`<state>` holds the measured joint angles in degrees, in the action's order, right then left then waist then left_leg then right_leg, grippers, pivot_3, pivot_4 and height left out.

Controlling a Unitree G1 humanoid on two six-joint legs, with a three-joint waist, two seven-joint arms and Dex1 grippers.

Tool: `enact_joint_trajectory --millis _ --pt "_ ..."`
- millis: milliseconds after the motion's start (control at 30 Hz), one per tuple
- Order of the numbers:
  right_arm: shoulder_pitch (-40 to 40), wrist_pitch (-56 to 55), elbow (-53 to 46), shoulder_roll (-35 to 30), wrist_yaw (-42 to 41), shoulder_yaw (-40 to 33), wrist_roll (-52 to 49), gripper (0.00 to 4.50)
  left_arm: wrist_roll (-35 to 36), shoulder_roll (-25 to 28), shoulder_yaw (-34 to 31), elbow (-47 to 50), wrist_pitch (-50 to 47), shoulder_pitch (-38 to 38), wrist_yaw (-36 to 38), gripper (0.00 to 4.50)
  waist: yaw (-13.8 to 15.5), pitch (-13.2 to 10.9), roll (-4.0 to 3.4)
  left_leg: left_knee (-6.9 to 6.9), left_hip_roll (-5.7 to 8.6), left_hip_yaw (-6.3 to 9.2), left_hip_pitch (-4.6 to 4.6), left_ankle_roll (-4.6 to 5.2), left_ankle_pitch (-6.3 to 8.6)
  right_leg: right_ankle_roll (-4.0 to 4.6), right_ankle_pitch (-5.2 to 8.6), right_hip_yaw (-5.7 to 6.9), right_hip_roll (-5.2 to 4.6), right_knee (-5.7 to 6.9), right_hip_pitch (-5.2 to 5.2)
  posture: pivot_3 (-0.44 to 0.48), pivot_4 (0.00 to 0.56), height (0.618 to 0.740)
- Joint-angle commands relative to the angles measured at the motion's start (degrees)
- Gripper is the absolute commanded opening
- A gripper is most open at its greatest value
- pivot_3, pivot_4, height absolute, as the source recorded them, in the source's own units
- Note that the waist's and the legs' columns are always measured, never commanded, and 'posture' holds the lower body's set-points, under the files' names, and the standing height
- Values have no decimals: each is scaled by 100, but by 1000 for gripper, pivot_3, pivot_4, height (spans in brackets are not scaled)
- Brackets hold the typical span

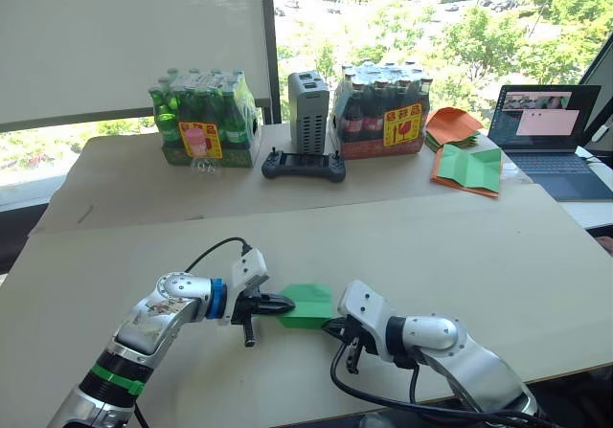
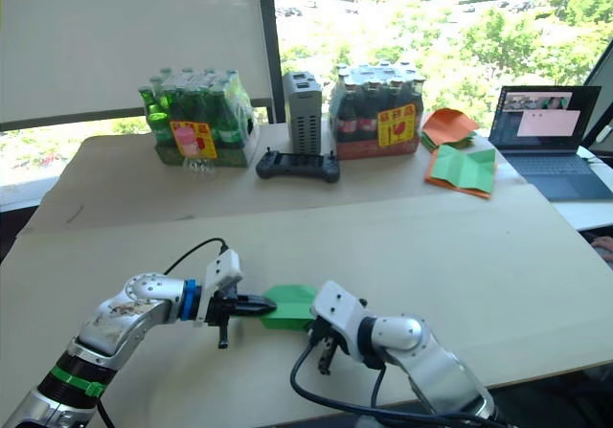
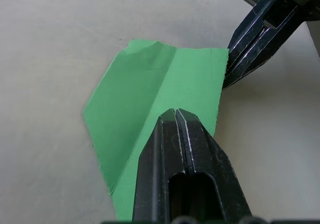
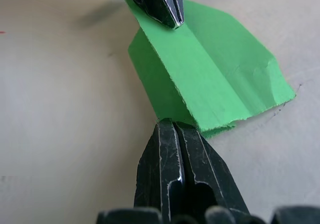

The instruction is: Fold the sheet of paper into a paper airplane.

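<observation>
Right claw (image 1: 333, 329): I see its fingers pressed together at the paper's near corner.
Left claw (image 1: 285, 304): closed, tip on the paper's left edge.
Paper (image 1: 308, 305): folded, flat on the surface (image 1: 498, 256) between both claws.

No legible text (bottle-pack labels (image 1: 199, 139) too small)

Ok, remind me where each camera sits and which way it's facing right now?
Left eye: head, looking down over both arms at the sheet of paper on the table.
Right eye: same head and scene, offset sideways.
Left wrist: along the left tool, shut on the paper; right tool opposite.
Right wrist: along the right tool, shut at the paper's edge; left tool opposite.
All four share the paper and both tools.
</observation>
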<state>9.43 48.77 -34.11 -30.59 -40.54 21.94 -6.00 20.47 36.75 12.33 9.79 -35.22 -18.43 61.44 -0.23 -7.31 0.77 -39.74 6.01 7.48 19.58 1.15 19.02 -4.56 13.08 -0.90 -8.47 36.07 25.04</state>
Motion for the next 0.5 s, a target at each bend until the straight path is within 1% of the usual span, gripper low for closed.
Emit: enact_joint_trajectory --millis 33,100,200,233,400,500 --pt "-124 420 -312 -143 -108 -290 -393 20 26 20 0 221 93 2 16 0 13 0 0 0 0 0 1 0 0 0 0 0 0 0 0 0 150 735" --pt "-141 647 -483 -252 -257 -512 -715 20 18 11 9 258 94 2 3 0 27 0 0 -1 0 1 3 0 0 0 0 1 0 0 1 0 150 735" --pt "29 859 -525 -337 -402 -855 -1146 904 25 17 -2 292 78 0 -9 0 32 -2 1 -3 0 1 6 0 0 0 0 1 0 -3 1 0 150 735" --pt "143 906 -463 -321 -382 -928 -1221 1302 29 28 -6 309 76 11 -6 0 34 -2 2 -3 -1 1 7 0 0 0 0 1 0 -2 2 0 150 735" --pt "749 1194 16 68 -95 -1145 -1489 2968 91 90 -26 507 13 125 24 0 10 -2 2 -2 -3 -1 9 0 0 0 0 0 0 1 8 0 150 735" --pt "963 1242 270 224 18 -1098 -1549 2968 70 117 -6 607 13 216 13 0 14 -2 2 -1 -1 2 15 0 0 0 0 2 -1 0 12 0 150 735"
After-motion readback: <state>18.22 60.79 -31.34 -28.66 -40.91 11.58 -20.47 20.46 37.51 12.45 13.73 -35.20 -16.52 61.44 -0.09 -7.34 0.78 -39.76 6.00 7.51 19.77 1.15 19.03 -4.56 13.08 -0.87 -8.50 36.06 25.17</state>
